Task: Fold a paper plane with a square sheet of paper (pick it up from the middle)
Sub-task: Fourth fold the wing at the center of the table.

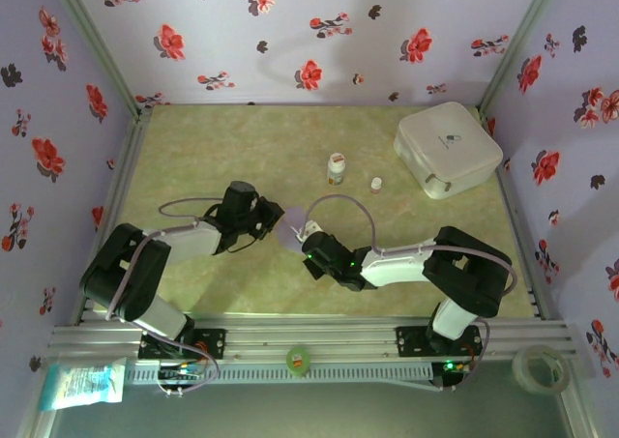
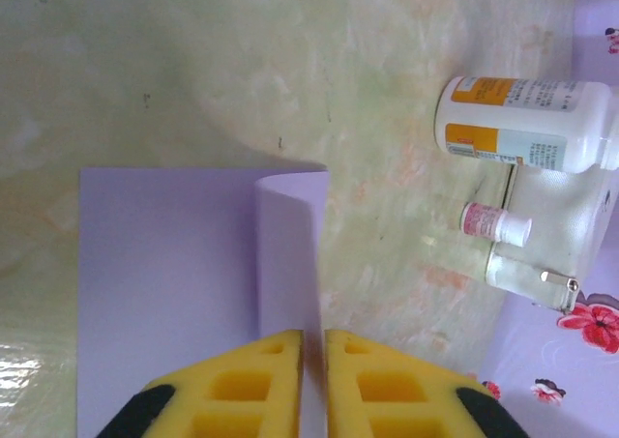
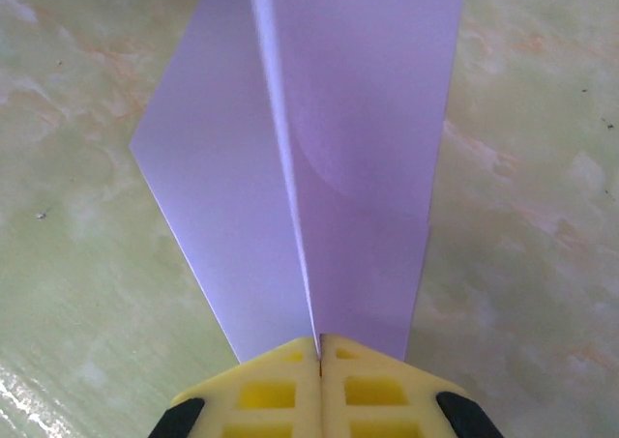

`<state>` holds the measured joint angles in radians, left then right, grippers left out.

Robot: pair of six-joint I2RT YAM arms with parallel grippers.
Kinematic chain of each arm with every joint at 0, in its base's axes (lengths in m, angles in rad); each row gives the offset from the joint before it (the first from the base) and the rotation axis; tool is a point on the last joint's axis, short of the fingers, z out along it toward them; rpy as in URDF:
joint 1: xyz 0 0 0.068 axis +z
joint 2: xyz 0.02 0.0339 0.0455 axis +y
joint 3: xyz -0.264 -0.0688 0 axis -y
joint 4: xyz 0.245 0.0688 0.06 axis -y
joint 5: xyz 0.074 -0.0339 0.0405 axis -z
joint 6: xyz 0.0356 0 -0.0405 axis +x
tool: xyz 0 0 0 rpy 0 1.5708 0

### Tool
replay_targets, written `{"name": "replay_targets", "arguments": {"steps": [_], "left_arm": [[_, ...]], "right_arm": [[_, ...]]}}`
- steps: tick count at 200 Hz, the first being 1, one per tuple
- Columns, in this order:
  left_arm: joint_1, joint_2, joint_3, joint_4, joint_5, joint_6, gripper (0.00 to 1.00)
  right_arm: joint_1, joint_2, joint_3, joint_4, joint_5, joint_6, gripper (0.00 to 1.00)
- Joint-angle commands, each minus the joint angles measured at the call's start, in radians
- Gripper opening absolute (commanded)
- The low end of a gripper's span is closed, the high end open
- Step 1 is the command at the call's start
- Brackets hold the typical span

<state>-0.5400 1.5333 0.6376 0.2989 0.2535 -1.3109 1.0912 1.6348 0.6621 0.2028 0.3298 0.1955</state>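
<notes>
The left arm (image 1: 184, 240) and right arm (image 1: 406, 262) reach inward and meet over the middle of the table (image 1: 193, 148). The left gripper (image 1: 272, 219) and right gripper (image 1: 308, 237) face each other, with the paper (image 1: 291, 223) (a small lilac patch, mostly covered) between their tips. Behind them stand two bottles, the larger bottle (image 1: 336, 168) left of the smaller bottle (image 1: 376, 185), both apart from the paper. A white box (image 1: 447, 149) sits by the far right corner. Along the near rail lie a blue packet (image 1: 77, 383), a small green thing (image 1: 298, 359) and a tape roll (image 1: 539, 368).
</notes>
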Motion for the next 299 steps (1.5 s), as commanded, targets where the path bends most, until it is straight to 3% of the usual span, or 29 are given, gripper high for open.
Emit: {"name": "replay_targets", "arguments": {"steps": [1,25,58,99,151,227,299], "left_arm": [[0.019,-0.057,-0.010,-0.025,-0.021,0.017,0.22],[0.033,-0.129,-0.007,-0.115,-0.059,0.061,0.41],[0.045,-0.251,-0.010,-0.256,-0.148,0.114,0.51],[0.069,-0.311,-0.046,-0.279,-0.157,0.119,0.52],[0.070,-0.292,-0.054,-0.255,-0.139,0.110,0.52],[0.070,-0.271,-0.062,-0.232,-0.114,0.106,0.52],[0.071,-0.253,-0.066,-0.211,-0.098,0.103,0.51]], "right_arm": [[-0.003,0.016,0.014,0.019,0.011,0.033,0.00],[-0.028,0.004,0.002,0.051,-0.088,0.070,0.00],[-0.086,-0.005,-0.027,0.135,-0.250,0.148,0.00],[-0.115,0.002,-0.035,0.168,-0.313,0.191,0.00],[-0.138,0.023,-0.038,0.203,-0.371,0.224,0.00],[-0.213,0.076,-0.025,0.260,-0.590,0.315,0.00],[-0.244,0.110,-0.014,0.296,-0.684,0.385,0.00]]}}
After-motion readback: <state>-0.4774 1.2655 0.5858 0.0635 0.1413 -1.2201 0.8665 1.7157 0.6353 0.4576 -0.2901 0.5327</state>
